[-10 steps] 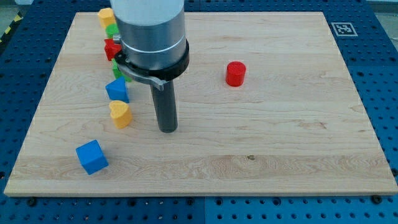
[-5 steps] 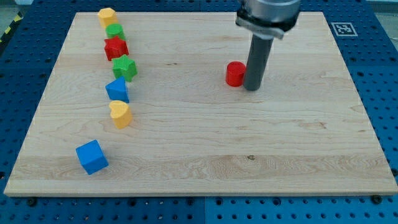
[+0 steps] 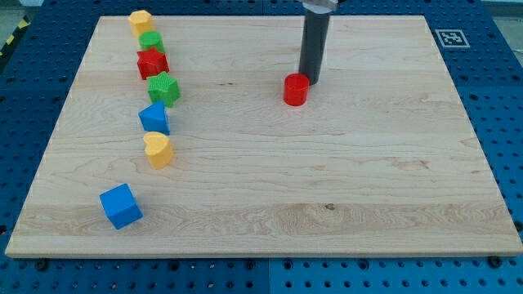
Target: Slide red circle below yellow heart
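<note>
Your dark rod's tip stands just above and to the right of the small red circle block — touching or nearly so — near the upper middle of the pale wooden board; there are no jaws, only the rod. The yellow heart block lies well apart at the view's left, between a blue triangle block above and a blue cube below.

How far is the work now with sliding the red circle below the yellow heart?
Done: my tip stands against the red circle, at its upper-right side, placed to push it toward the view's lower left. In hand: that push. Left: nearly all the travel, since the red circle is far to the view's right of the yellow heart, and the spot below the heart is not yet filled.
</note>
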{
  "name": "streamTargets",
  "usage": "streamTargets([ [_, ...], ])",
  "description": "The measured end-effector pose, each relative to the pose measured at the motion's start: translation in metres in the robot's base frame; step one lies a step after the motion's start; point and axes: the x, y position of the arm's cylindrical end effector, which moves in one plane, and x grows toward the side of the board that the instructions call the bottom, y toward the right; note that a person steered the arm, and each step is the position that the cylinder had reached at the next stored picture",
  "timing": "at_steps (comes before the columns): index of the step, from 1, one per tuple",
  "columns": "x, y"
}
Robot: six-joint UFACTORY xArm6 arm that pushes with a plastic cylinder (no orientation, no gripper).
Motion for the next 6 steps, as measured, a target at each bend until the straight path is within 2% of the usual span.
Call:
streamTargets([
  [2, 0.030, -0.010],
  [6, 0.151, -0.076],
])
